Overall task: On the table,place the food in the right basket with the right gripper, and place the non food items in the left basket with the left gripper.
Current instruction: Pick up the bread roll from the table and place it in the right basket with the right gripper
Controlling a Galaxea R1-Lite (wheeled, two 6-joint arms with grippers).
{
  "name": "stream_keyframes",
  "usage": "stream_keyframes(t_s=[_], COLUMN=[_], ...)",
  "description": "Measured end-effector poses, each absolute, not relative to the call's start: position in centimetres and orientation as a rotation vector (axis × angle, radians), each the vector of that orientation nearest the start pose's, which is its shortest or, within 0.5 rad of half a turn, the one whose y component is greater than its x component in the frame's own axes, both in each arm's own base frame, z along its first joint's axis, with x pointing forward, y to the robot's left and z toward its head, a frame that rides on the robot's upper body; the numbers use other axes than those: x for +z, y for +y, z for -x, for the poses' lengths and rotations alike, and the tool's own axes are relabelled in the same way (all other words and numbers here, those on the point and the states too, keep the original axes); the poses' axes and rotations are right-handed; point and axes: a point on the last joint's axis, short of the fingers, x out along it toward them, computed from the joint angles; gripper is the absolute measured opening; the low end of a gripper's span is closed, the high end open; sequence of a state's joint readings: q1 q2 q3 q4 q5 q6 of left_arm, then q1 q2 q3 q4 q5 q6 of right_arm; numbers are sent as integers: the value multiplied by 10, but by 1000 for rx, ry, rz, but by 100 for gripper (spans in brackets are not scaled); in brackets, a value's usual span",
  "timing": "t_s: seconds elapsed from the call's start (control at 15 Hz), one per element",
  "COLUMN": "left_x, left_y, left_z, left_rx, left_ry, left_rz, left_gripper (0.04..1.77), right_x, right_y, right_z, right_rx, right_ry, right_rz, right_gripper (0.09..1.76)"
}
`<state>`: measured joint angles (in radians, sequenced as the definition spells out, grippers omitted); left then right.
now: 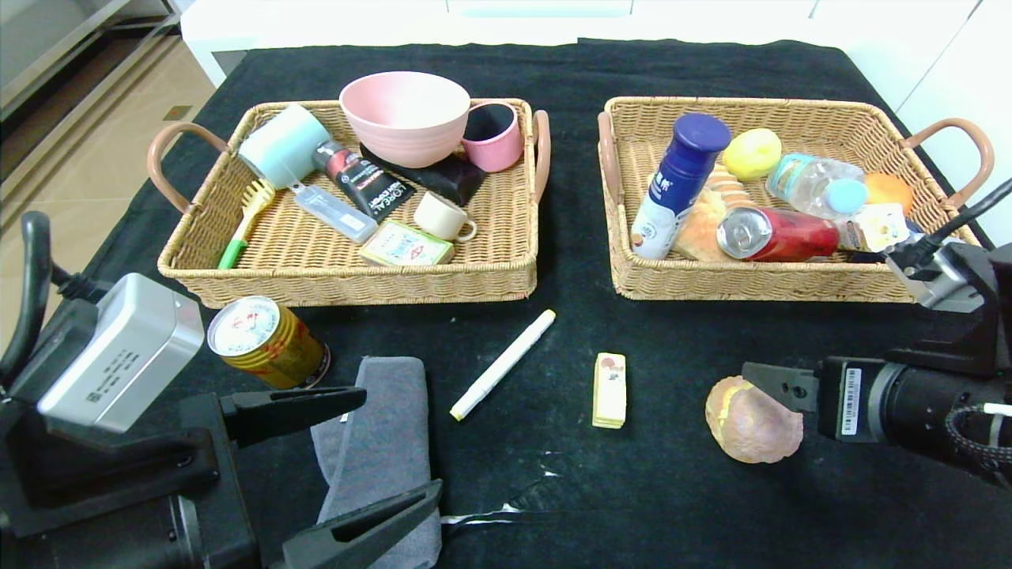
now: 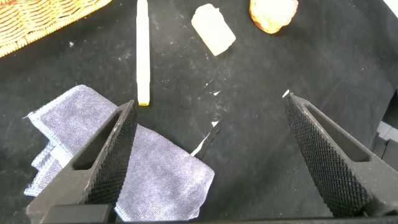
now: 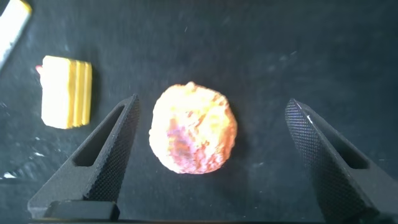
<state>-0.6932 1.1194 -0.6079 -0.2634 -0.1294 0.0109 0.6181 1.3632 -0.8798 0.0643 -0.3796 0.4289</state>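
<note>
Hovering with jaws spread wide, the right gripper [image 3: 208, 162] frames the bun [image 3: 193, 128], which lies directly between and below its fingers; soft, light and crushable, it probably wants a gentle pinch across its middle, while the left gripper [image 2: 211, 155], also open, hangs above the towel [image 2: 124, 162]

Black-clothed table [image 1: 696, 490] carries it all — the bun [image 1: 753, 423] sits right beneath the right gripper [image 3: 208, 155], centred in its wide gap, the yellow pack [image 1: 609, 390] just beside. The grey towel [image 1: 379, 450] lies under the wide-spread left gripper [image 1: 360, 450], the can [image 1: 265, 341] and marker [image 1: 503, 364] close by — both baskets [image 1: 348, 273] [image 1: 759, 280] rest farther off.
</note>
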Motion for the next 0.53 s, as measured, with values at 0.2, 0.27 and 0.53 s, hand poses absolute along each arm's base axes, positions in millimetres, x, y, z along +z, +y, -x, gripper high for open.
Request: stream_keyframes(t_s=[0.2,0.27,0.53], left_x=[225,225,225], left_y=[-103,-103,-103], left_z=[-119,-119,-119], left_rx=[-820,-820,-820], left_ry=[241,241,239], left_rz=[-81,-81,-81], left_gripper=[172,172,172], right_x=[219,216,206], right_y=[125,127,133], right_z=[-181,-183,-189], right_rx=[139,139,132], right_ry=[551,560,596], right_rz=[-136,-131,-111], right_gripper=[170,170,170])
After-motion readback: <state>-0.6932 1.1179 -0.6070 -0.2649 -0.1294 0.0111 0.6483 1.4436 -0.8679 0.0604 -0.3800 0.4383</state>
